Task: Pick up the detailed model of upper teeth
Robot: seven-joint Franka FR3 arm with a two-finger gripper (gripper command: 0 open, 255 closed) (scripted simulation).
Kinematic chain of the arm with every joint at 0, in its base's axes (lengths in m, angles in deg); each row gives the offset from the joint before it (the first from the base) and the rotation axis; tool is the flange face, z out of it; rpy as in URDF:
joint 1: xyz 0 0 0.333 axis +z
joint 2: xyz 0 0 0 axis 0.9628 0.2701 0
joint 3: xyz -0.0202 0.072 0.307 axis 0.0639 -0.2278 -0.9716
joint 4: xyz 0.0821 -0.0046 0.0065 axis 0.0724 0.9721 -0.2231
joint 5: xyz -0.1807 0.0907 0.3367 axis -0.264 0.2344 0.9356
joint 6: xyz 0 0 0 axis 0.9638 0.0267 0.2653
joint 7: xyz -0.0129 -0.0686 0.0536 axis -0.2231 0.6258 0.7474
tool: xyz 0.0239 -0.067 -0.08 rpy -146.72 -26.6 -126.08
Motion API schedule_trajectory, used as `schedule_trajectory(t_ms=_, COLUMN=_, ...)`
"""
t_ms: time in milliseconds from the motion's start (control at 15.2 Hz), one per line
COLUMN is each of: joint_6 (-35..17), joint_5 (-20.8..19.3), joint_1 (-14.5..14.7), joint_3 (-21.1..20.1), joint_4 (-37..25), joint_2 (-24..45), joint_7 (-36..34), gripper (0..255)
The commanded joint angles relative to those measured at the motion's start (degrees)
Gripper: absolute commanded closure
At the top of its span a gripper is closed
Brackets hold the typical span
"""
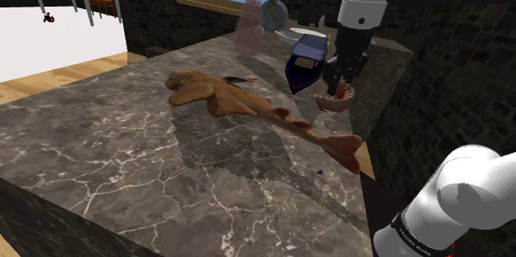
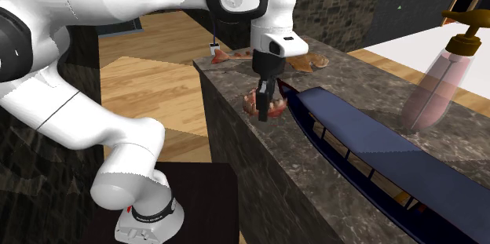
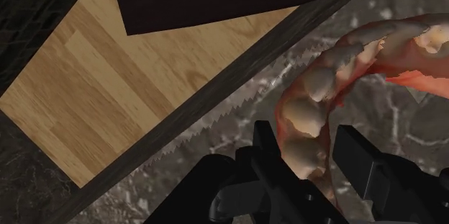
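You have the hand (image 1: 340, 88) at the right of the shoulder view, low over the far right edge of the marbled tabletop (image 1: 116, 148), and the teeth model (image 1: 334, 102) sits directly under it rather than off to either side. In the wrist view the two black fingers (image 3: 270, 154) are drawn in narrow on either flank of one limb of the pink-gummed arch (image 3: 314, 107), and they appear to press on both sides, so treat the model as gripped. The relation that matters is this: the limb between the fingers runs straight away from the hand, and the rest of the arch then curls off to one side, so your hold is off-centre and most of the model lies beyond the fingertips. In the second exterior view the model (image 2: 253, 106) is at centre frame, right on the tabletop's edge above the wooden floor (image 2: 149, 85), with the bow of the blue boat (image 2: 369, 156) just beside it to the right. I cannot tell whether the model has left the surface. The lift probably wants to go straight up, since any sideways drift could brush the boat, and the lopsided hold could let the arch swing between the fingers.
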Motion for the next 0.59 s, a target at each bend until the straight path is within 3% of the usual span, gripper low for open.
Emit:
schedule_trajectory(t_ms=0, joint_6=1.5, joint_5=-0.1, joint_1=-0.1, joint_3=0.1, joint_4=-1.7, joint_2=0.2, joint_7=0.2, gripper=255)
schedule_trajectory(t_ms=528, joint_6=7.3, joint_5=-0.6, joint_1=-0.5, joint_3=0.4, joint_4=-9.2, joint_2=1.9, joint_7=0.6, gripper=255)
